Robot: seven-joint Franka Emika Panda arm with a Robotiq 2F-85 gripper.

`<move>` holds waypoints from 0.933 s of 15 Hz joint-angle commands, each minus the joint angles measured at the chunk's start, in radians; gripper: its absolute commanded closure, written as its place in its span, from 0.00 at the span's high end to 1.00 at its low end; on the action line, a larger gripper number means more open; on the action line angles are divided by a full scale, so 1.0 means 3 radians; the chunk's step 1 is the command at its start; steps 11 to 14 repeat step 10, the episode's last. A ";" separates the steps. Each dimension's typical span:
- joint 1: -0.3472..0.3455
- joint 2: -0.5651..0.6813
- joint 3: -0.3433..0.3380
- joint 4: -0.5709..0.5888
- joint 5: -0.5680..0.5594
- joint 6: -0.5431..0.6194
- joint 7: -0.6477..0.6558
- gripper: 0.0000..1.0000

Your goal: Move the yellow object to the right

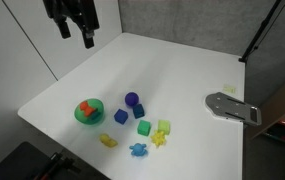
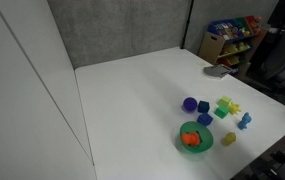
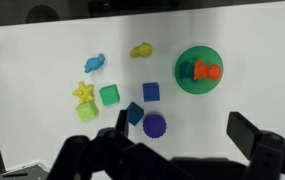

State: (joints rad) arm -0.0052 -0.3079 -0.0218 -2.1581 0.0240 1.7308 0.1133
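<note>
Yellow object (image 3: pixel 83 93) amid toys near desk (image 1: pixel 172 70) front edge, bare surface beyond, end effector (image 1: pixel 74 33) raised high, seemingly released, empty.

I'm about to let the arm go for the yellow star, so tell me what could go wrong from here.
1. The star sits touching or nearly touching the lime-green cube and close to the green cube, so the fingers could bump or catch those.
2. A deeper-yellow piece lies nearby; it could be picked by mistake.
3. The gripper hangs high above the table, far from the toys; a long descent could drift off target.
</note>
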 commanded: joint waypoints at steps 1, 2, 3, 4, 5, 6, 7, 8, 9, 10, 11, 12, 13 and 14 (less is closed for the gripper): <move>-0.0019 -0.0450 -0.0007 -0.0389 0.0028 0.0253 -0.0159 1.00; -0.0018 -0.0511 -0.0009 -0.0441 0.0032 0.0297 -0.0173 1.00; -0.0018 -0.0571 -0.0011 -0.0493 0.0036 0.0342 -0.0183 1.00; -0.0017 -0.0621 -0.0014 -0.0538 0.0046 0.0378 -0.0189 1.00; -0.0019 -0.0645 -0.0008 -0.0573 0.0030 0.0407 -0.0187 1.00; -0.0014 -0.0637 -0.0009 -0.0605 0.0029 0.0402 -0.0204 1.00; -0.0029 -0.0546 0.0023 -0.0476 0.0011 0.0315 -0.0102 1.00; -0.0029 -0.0561 0.0023 -0.0503 0.0011 0.0317 -0.0106 1.00; -0.0029 -0.0559 0.0023 -0.0503 0.0011 0.0317 -0.0106 1.00; -0.0029 -0.0554 0.0024 -0.0502 0.0011 0.0317 -0.0106 1.00; -0.0029 -0.0554 0.0024 -0.0502 0.0011 0.0317 -0.0106 1.00; -0.0029 -0.0554 0.0024 -0.0502 0.0011 0.0317 -0.0106 1.00; -0.0029 -0.0554 0.0024 -0.0502 0.0011 0.0317 -0.0106 1.00; -0.0029 -0.0554 0.0024 -0.0502 0.0011 0.0317 -0.0106 1.00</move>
